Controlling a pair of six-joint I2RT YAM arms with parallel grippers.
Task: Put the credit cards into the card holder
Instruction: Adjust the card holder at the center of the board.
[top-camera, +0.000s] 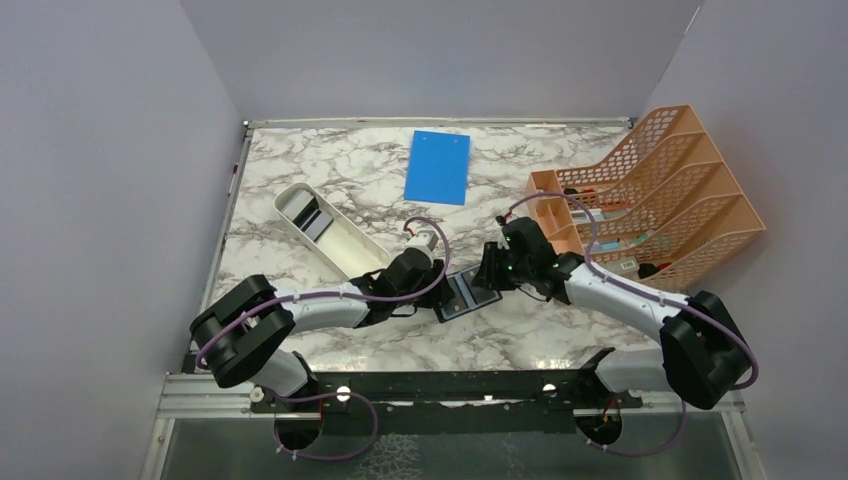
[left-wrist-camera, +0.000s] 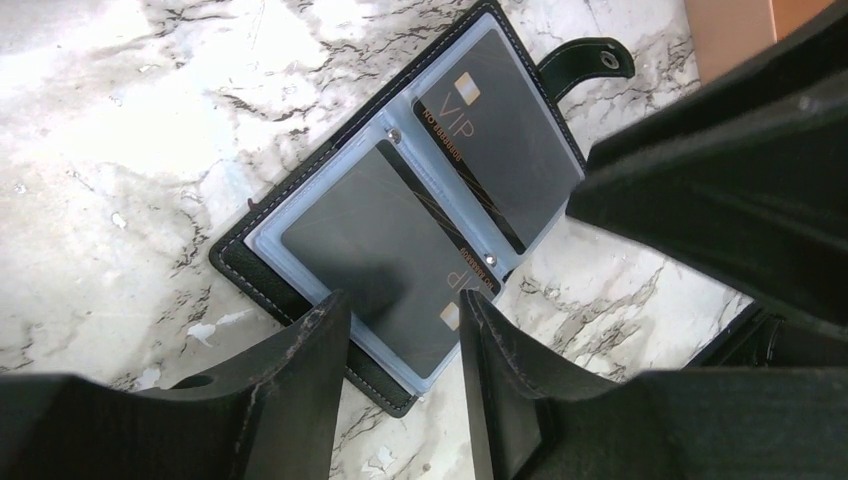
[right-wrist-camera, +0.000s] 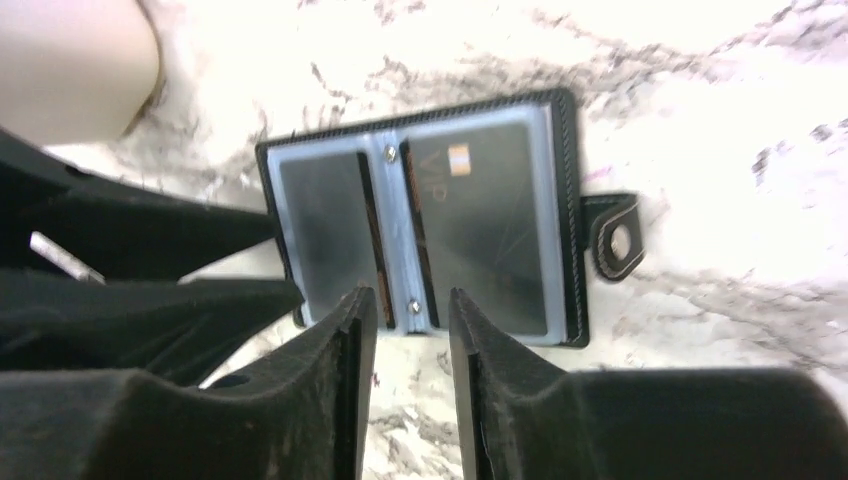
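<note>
The card holder (left-wrist-camera: 240, 262) lies open and flat on the marble surface (top-camera: 330, 170), about midway along it and toward the near edge. Behind its clear pockets sit two dark credit cards (left-wrist-camera: 495, 140), one on each side. The left gripper (left-wrist-camera: 405, 310) and the right gripper (right-wrist-camera: 412, 300) hang at opposite sides of it, each with its fingers apart and gripping nothing

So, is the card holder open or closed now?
Open. The card holder lies spread flat on the table, both clear pockets up with a dark card in each; its snap tab sticks out unfastened.
</note>
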